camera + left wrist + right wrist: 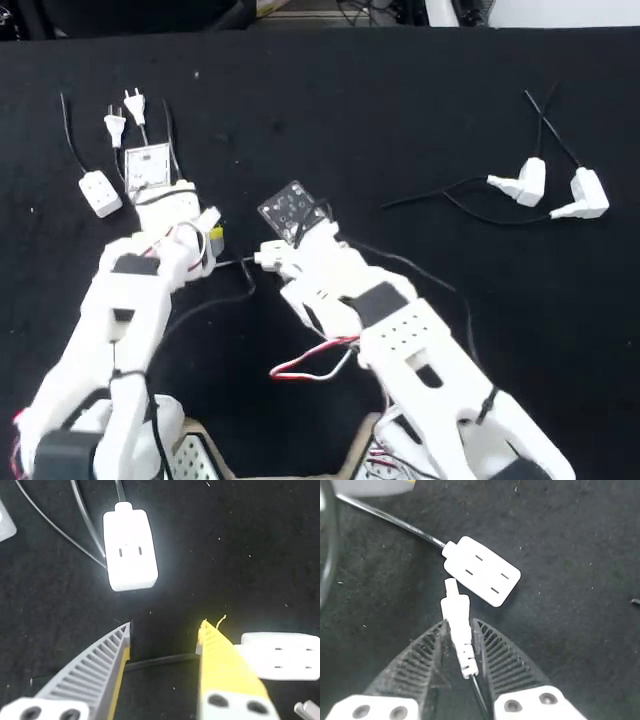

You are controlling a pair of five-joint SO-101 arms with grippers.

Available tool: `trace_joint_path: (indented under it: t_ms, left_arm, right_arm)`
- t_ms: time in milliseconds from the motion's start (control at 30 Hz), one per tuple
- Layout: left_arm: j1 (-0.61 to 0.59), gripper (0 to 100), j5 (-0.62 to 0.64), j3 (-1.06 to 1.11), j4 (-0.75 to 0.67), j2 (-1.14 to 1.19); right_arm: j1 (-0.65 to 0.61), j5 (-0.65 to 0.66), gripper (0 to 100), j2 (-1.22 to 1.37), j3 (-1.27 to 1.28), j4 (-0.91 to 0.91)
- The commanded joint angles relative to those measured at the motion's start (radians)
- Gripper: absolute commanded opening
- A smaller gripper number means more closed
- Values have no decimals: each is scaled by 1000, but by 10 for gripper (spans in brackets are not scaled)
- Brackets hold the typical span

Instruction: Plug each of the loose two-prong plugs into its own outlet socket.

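Plug (pixel 456 611), white, two-prong: clamped between the fingers of the right hand (pixel 459 622), prong end forward and cord trailing back through the grip. Its tip is just beside the edge of a white four-slot socket (pixel 482 576) that lies flat on the black worktop (pixel 400 90). Whether plug and socket touch, I cannot tell. A black cord (pixel 395 525) leaves the socket's far end.

Left hand (pixel 166 625): released, with the grey finger (pixel 107 655) and yellow finger (pixel 220 660) spread apart, low over the worktop. A two-slot socket (pixel 130 550) lies face up just ahead of it. A second socket block (pixel 280 655) sits beside the yellow finger.

Near straight plug (pixel 115 125) and far straight plug (pixel 135 103): loose, side by side at the far left of the worktop, beyond the left arm.

Inner angled plug (pixel 525 182) and outer angled plug (pixel 587 195): loose on thin black leads at the far right, well apart from both arms.
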Motion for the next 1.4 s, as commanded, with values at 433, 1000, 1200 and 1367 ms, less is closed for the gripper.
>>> trace_joint_path:
  t_ms: [433,1000,1200,1367]
  left_arm:
    - [147,220,5,305,-2,-652]
    - [243,220,-72,421,-2,-848]
    - [240,220,-72,423,-2,-853]
    - [240,220,-72,423,-2,-853]
  right_arm:
    - [-104,-37,10,-409,219,-143]
    - [-100,-38,10,-456,208,-141]
    - [-100,-109,10,-456,202,-147]
    - [-100,-133,10,-456,196,-147]
